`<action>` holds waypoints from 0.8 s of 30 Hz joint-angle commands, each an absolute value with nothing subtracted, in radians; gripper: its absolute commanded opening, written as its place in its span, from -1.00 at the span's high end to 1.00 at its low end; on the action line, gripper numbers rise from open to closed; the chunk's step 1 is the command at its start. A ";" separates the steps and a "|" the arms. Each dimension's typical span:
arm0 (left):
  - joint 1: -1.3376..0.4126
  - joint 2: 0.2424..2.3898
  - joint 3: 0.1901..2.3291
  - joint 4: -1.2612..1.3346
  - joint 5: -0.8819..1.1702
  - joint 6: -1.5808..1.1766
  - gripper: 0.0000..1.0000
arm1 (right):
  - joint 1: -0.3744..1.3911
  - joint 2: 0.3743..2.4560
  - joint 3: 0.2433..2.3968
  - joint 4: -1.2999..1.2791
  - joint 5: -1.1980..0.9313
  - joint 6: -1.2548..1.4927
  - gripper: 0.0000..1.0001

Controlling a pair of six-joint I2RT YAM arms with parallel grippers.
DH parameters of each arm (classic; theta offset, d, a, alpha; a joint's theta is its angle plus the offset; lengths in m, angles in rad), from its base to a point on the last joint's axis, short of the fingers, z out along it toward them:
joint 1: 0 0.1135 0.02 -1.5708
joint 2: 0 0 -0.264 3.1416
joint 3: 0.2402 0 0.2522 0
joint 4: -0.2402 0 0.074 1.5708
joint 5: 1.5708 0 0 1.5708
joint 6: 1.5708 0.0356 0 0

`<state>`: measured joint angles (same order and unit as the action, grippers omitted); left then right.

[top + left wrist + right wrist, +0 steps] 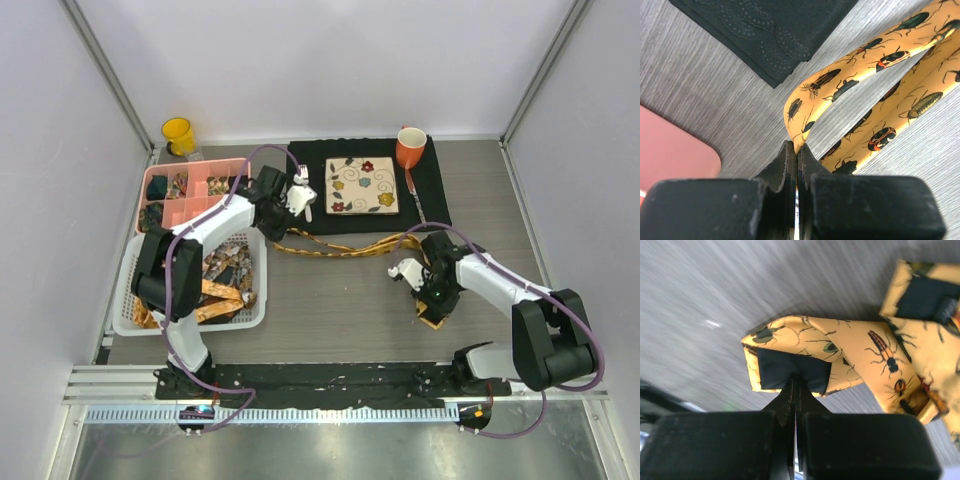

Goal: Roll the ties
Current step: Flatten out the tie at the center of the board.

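Along front edge of black cloth [435, 195], yellow beetle-print tie [892, 57] lies stretched on table [340, 300]. By cloth's left corner, left gripper [796, 147] is pressed together, tips at tie's bend. Out front of cloth, right gripper [794, 382] is also pressed together, tips on tie's folded end.

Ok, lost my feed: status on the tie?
Left gripper shut on tie, at a bend. Right gripper shut on its folded end. No roll yet. Black cloth near the bend.

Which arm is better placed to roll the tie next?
Likely right: the right gripper sits at the tie's folded end, where rolling starts; the left gripper is at a bend near the black cloth.
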<state>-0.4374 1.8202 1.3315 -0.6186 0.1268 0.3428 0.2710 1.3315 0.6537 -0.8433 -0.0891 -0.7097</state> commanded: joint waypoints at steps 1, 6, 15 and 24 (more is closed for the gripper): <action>-0.428 1.813 1.376 -0.617 0.143 0.351 1.00 | 0.174 1.319 0.563 -0.744 0.129 -0.885 0.99; -0.428 1.802 1.365 -0.611 0.138 0.371 1.00 | -0.172 1.304 0.552 -0.765 0.172 -1.138 0.98; -0.428 1.721 1.261 -0.540 0.149 0.449 1.00 | -0.535 1.515 0.753 -0.750 0.141 -1.402 0.99; -0.442 1.554 1.037 -0.433 0.227 0.695 1.00 | -0.552 1.750 0.989 -0.729 0.118 -1.302 0.99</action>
